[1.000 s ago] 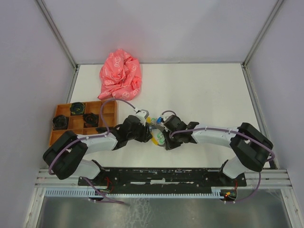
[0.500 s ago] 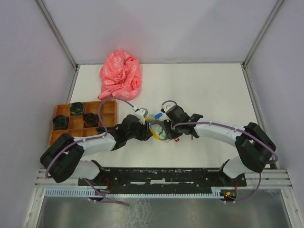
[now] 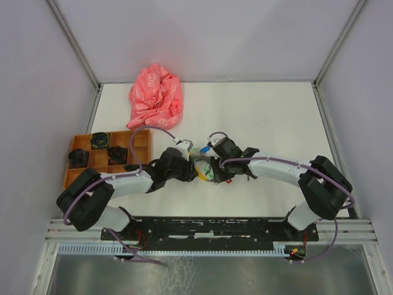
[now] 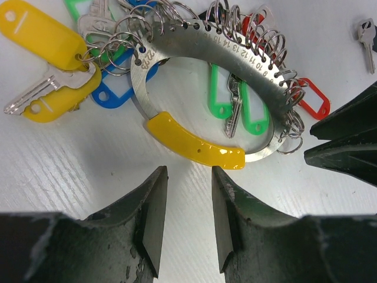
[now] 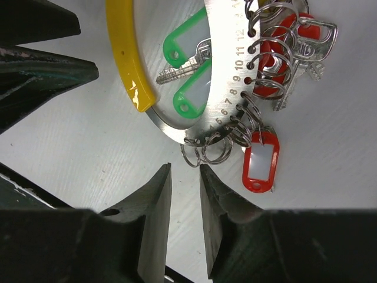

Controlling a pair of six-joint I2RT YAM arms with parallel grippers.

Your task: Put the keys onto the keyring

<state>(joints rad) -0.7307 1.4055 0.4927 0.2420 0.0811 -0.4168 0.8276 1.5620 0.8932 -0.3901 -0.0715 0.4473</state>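
Note:
The keyring (image 4: 177, 56) is a flat numbered metal ring with a yellow segment (image 4: 194, 141), lying on the white table between both grippers (image 3: 203, 169). Many small split rings on it carry keys and green, blue, yellow and red tags. A small loose silver key (image 4: 366, 36) lies apart from it at the far right; its head colour is unclear. My left gripper (image 4: 188, 177) is open and empty just short of the yellow segment. My right gripper (image 5: 185, 174) is narrowly open and empty just below the ring's loose split rings (image 5: 206, 150). No red-headed or black-headed key is clearly told apart.
A crumpled pink cloth (image 3: 155, 95) lies at the back left. An orange compartment tray (image 3: 141, 142) with black parts stands at the left, behind my left arm. Enclosure walls bound the table on three sides.
My right gripper has shifted back and turned, uncovering the keyring between the two grippers. The left gripper has barely moved. The keyring stays on the table.

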